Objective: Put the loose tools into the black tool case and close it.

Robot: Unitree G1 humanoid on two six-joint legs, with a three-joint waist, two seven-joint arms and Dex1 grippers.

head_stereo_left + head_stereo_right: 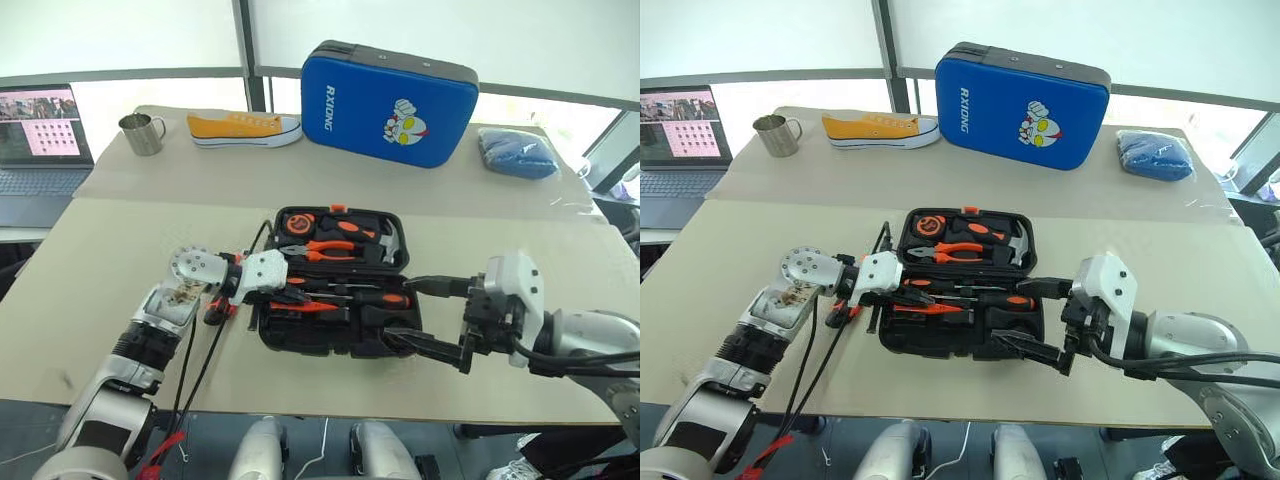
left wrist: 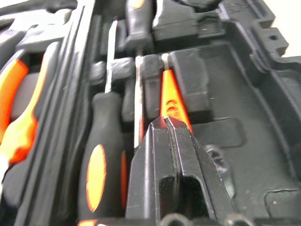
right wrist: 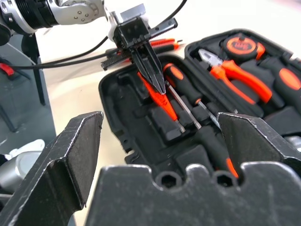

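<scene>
1. Left eye view: one black tool case [image 1: 335, 330] is seen lying open on the beige table [image 1: 100, 260], with its lid half farther from the robot and its base half nearer.
2. In the lid half, one tape measure [image 1: 297, 224], one pair of orange-handled pliers [image 1: 325, 251] and one hammer [image 1: 385, 238] are counted.
3. In the base half, two black-and-orange-handled screwdrivers are seated in slots, one with its handle toward the robot's right [image 1: 385, 298] and one with its handle toward the left [image 3: 181, 80].
4. One slim orange tester screwdriver [image 2: 171, 101] is seen lying in its slot just beside them.
5. The left gripper [image 3: 157, 87] is poised over the tester screwdriver, its two fingers drawn close with only a thin gap; whether the tool is pinched cannot be told.
6. The right gripper [image 1: 415, 315] is held at the case's right end, its two fingers [image 3: 77, 150] spread wide around nothing.
7. At the back of the table, one blue padded case [image 1: 385, 105], one yellow shoe [image 1: 245, 128], one metal mug [image 1: 142, 133] and one blue cloth bundle [image 1: 517, 152] are counted.
8. One laptop [image 1: 40, 135] is seen at the far left.
</scene>
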